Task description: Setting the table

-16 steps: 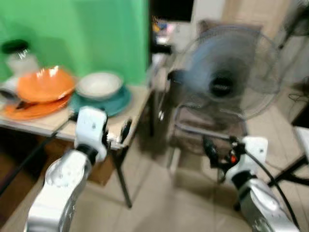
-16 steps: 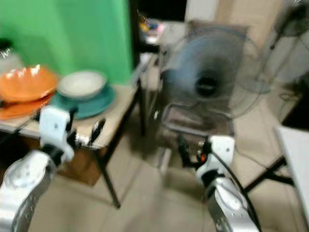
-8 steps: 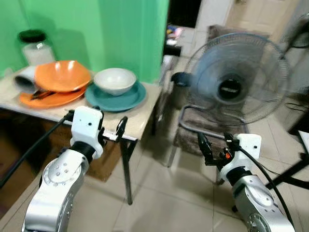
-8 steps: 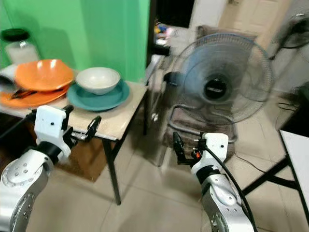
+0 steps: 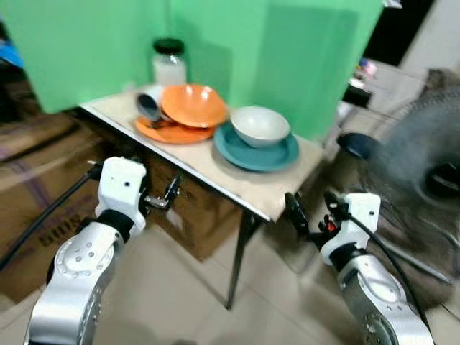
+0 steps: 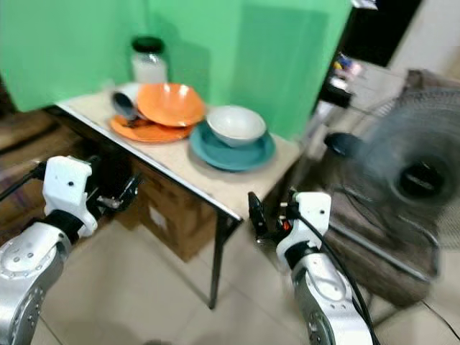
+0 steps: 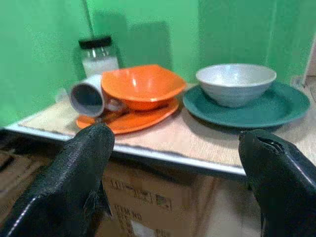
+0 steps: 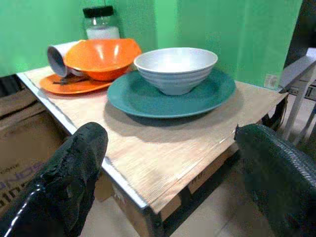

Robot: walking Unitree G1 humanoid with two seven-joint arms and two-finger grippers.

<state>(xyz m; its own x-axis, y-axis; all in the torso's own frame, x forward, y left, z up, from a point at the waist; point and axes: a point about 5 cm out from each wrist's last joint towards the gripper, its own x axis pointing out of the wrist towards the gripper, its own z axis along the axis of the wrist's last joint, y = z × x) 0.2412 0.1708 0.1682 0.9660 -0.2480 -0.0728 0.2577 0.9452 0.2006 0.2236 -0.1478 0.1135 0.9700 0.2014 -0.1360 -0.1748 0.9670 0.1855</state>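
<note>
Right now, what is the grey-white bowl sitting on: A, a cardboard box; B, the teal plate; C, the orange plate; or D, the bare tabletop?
B: the grey-white bowl rests in the middle of the teal plate, whose rim shows all around it, apart from the orange bowl and orange plate beside it on the table.

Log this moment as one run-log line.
phase: approach | left gripper: open, short of table | right gripper: open, at table corner | white bowl on teal plate | nothing held
</note>
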